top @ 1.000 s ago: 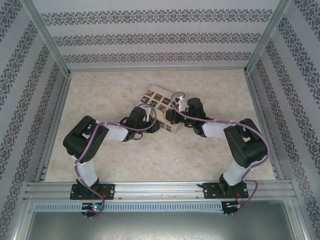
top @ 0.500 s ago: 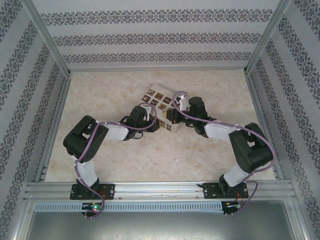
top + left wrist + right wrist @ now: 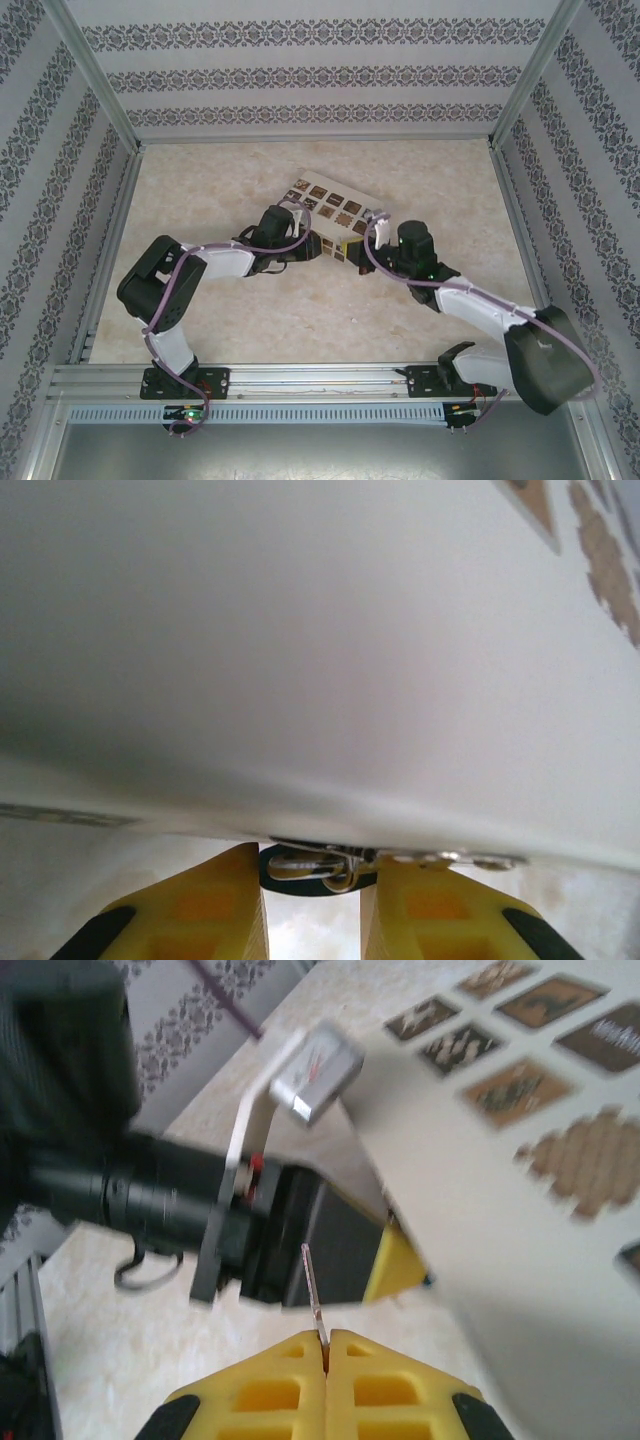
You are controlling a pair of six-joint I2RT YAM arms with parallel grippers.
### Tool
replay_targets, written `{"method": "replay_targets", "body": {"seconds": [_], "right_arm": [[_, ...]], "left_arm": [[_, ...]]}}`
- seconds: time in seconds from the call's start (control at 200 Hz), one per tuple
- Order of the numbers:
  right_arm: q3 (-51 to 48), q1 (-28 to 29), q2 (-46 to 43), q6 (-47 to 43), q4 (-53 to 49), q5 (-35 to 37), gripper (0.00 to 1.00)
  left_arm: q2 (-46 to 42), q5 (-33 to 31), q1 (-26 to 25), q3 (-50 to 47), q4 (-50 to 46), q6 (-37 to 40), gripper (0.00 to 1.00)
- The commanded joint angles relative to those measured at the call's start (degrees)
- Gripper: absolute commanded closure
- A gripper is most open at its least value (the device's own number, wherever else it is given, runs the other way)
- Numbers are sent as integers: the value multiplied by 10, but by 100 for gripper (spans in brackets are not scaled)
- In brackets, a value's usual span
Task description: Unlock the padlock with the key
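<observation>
The right gripper [image 3: 325, 1338] has its yellow fingers pressed tight together, and there's the key [image 3: 312, 1285]: a thin metal sliver pinched between the tips, poking straight out ahead. On the left wrist cam, the left gripper [image 3: 312, 895] holds its fingers a narrow gap apart. A small dark-blue body w/ silver wire loops sits right between the tips, touching both. That reads as the padlock [image 3: 305, 870], clamped and tucked hard against the lower edge of the white box [image 3: 335, 205]. From the top cam, both arms meet at the box's near edge, around the middle of the table [image 3: 220, 190], w/ the grippers near each other but apart.

Progress, as a judgement: key's in hand and lock's in hand, so the pickup part looks done. The key tip points toward the left gripper's black housing w/ a clear gap, so it's not in the lock yet. The keyhole can't be made out, nor whether the shackle is closed; it's too blurred. Left to do: line up the tip w/ the keyhole, insert, turn, pop the shackle. Approx. halfway, no more.

Count: 2 arms, 2 grippers, 1 key, 1 padlock (partly seen), 1 white box w/ brown patterned squares on top, 1 table.
</observation>
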Motion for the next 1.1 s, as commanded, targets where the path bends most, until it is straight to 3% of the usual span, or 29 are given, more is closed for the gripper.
{"method": "replay_targets", "body": {"seconds": [0.0, 0.175, 0.375, 1.094], "right_arm": [[-38, 30, -43, -47, -12, 52, 100], [-82, 78, -59, -74, -4, 112, 100], [-100, 109, -12, -89, 41, 151, 100], [-72, 119, 188, -109, 240, 201, 100]], "left_arm": [[-30, 36, -5, 27, -15, -26, 76], [-37, 46, -5, 37, -32, -42, 76], [-38, 52, -5, 43, -38, -55, 76], [-36, 49, -5, 43, -28, -80, 76]]}}
